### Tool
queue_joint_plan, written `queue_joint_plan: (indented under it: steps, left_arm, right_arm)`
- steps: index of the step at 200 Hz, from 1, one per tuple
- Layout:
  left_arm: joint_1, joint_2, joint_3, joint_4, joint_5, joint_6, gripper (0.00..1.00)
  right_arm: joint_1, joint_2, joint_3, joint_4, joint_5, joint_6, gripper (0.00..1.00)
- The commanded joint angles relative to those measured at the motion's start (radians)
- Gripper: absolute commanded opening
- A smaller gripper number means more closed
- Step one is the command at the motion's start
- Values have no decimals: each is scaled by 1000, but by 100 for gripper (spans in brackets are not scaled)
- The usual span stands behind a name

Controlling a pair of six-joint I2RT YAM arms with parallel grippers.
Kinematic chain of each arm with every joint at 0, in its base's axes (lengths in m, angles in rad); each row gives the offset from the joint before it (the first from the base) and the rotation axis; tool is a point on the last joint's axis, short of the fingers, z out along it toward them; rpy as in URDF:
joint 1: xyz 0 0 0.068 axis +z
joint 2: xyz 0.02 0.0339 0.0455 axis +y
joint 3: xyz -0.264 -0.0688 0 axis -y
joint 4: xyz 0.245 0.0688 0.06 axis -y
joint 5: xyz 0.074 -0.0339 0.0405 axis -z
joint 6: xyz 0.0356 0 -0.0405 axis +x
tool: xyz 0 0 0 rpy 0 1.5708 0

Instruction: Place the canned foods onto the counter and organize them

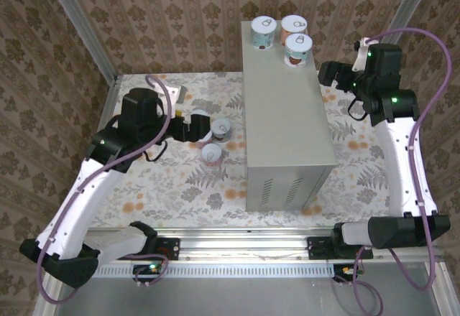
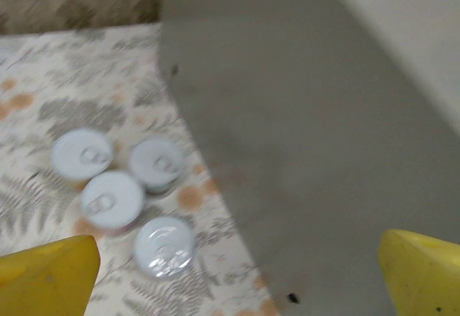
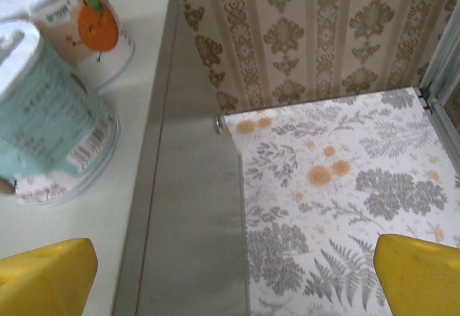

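Pincers on both arms are gaping wide and gripping nothing. The left pincer is hanging with its yellow fingertips far apart. It is looking down on four small cylindrical floor tins with silvery-white pull-tab lids. These are standing upright in a tight cluster, touching or almost touching one another. They are resting on the floral-patterned floor sheet, just left of the counter, a tall light-grey metal box with a flat top.

Three more tins are standing upright, grouped close together at the far end of the counter's top. In the right wrist view, a pinkish-labelled tin bearing an orange fruit picture is sitting farther along the top than a teal-labelled tin, both near its right edge.

The right pincer is hovering just right of the counter's far end, near those three tins and apart from them.

Vent slots are showing on the counter's near end face. Brown damask wallpaper is lining the far and side walls, and a ribbed aluminium rail is running along the near edge.
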Motion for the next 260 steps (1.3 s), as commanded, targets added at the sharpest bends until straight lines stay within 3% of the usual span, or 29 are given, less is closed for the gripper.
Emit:
queue_joint_plan:
  steps: [1,54,125,260]
  left_arm:
    - [-68,56,106,-85,39,57,100]
    - [-195,166,264,-95,12,68,100]
    - [-300,213,302,-77,-21,60,100]
    - [-325,223,315,-69,-39,68,100]
  right_arm:
    - [-9,64,44,46,-47,18,100]
    - [-11,185,111,79,-67,17,100]
    - [-11,270,165,75,-73,5,100]
    - [-11,284,155,93,-112,1,100]
